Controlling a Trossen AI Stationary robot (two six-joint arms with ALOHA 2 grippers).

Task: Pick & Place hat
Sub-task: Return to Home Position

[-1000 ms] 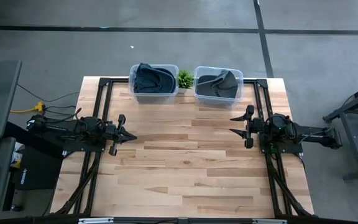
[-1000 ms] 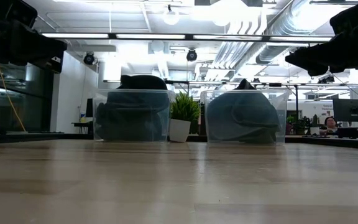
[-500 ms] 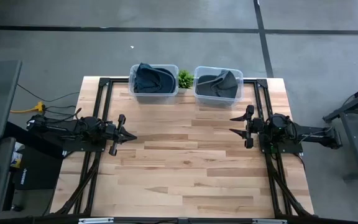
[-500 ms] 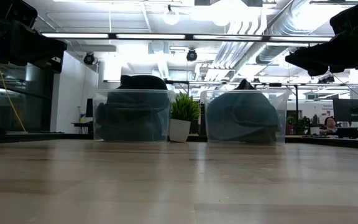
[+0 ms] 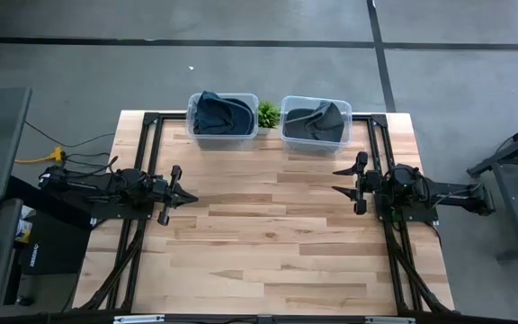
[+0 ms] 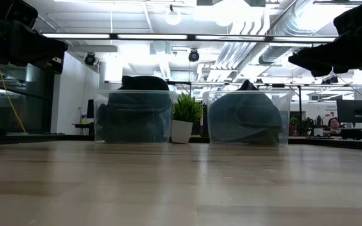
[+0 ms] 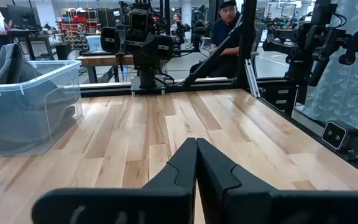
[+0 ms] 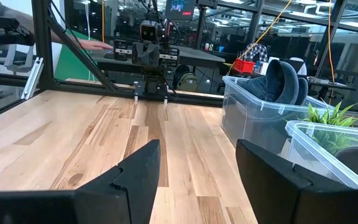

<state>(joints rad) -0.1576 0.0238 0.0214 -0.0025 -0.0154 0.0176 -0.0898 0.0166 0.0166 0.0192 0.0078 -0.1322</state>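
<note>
Two dark hats lie in two clear bins at the table's far edge. A dark blue hat point(image 5: 218, 112) fills the left bin point(image 5: 223, 135), and a grey hat point(image 5: 317, 117) fills the right bin point(image 5: 313, 141). In the low view the left bin point(image 6: 134, 116) and the right bin point(image 6: 247, 119) stand on the tabletop with the hats rising above their rims. My left gripper point(image 5: 192, 196) hovers shut over the table's left side, away from both bins. My right gripper point(image 5: 335, 178) hovers open over the right side, nearer the table's near edge than the right bin.
A small potted plant point(image 5: 268, 112) stands between the bins. Bare wooden tabletop point(image 5: 268, 234) stretches between the two arms and toward the near edge. Black frame rails point(image 5: 147, 135) run along both sides. A person point(image 7: 229, 31) is in the room beyond the table.
</note>
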